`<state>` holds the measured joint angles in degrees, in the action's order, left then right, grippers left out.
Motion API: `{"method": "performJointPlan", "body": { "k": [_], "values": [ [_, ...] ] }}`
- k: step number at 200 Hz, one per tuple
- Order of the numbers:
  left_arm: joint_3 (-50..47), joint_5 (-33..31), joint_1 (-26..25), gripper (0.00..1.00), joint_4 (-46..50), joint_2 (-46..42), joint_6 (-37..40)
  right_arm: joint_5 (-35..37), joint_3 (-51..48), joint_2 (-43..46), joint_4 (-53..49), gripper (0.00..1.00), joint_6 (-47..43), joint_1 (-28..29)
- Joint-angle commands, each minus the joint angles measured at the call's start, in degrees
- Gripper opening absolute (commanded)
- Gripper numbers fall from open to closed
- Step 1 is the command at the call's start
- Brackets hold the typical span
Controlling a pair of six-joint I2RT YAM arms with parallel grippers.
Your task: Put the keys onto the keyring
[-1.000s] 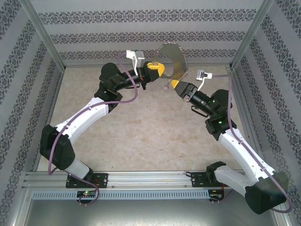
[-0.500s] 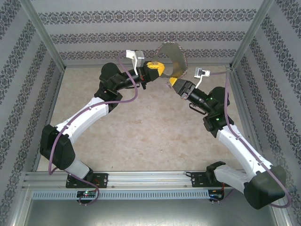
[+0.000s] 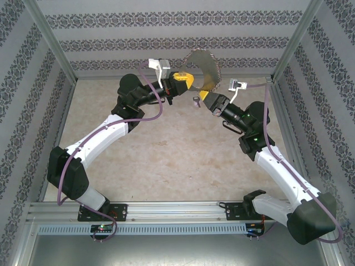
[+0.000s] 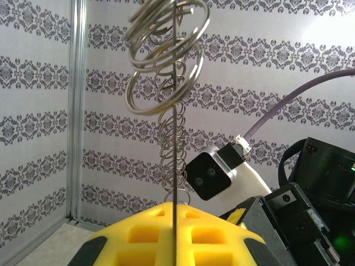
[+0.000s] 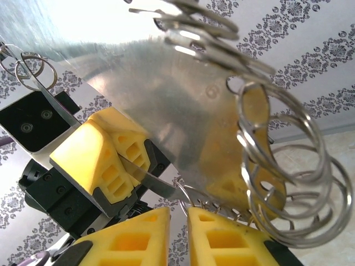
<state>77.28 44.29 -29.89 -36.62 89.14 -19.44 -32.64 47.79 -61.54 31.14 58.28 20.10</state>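
Nearest, the right gripper (image 3: 206,100) has its fingers drawn almost together, just under the keyring's (image 3: 204,64) lower rim. A tiny key (image 3: 195,100) shows beside its tip. The fingers do not pinch that key; it hangs from the rim. Just beyond, the left gripper (image 3: 188,83) is clenched on the keyring's edge and holds it upright in the air above the far end of the table, near the back wall (image 3: 177,33). Loops (image 5: 288,183) crowd the rim. The likely risks are that a push from the right arm twists the thin hoop in the left pads, that a finger snags a neighbouring loop, or that the key drops.
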Motion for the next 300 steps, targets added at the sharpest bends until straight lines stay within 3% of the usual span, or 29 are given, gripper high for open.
{"method": "performJointPlan", "body": {
  "k": [1, 29, 89, 164, 191, 258, 300],
  "values": [
    [0.86, -1.19, 0.38, 0.0, -1.45, -0.02, 1.7, -0.99, -2.29, 2.67, 0.66, 0.31, -0.02, -0.81],
    [-0.63, -2.8, 0.38, 0.0, 1.68, -0.02, 3.74, -1.52, -5.34, 8.82, -3.62, 0.44, -0.45, -4.42],
    [-9.26, -5.33, -0.1, 0.0, 1.15, 1.73, 1.72, 2.56, -6.92, 19.95, -21.31, 0.53, -6.8, -13.03],
    [-26.47, -11.34, -9.98, 0.0, -13.05, 4.31, -9.64, 6.56, -7.18, 16.89, -23.88, 0.56, -9.66, -13.69],
    [-28.81, -13.82, -10.95, 0.0, -19.96, 9.74, -15.5, 6.24, -7.44, 13.81, -22.09, 0.56, -9.6, -13.69],
    [-18.59, -13.19, -5.77, 0.0, -27.94, 30.87, -21.96, 7.33, -7.72, 8.58, -19.21, 0.56, -10.14, -13.66],
    [-9.32, -12.18, -1.31, 0.0, -24.09, 37.18, -21.56, 6.63, -7.54, 6.98, -18.51, 0.56, -10.38, -13.62]
  ]
}}
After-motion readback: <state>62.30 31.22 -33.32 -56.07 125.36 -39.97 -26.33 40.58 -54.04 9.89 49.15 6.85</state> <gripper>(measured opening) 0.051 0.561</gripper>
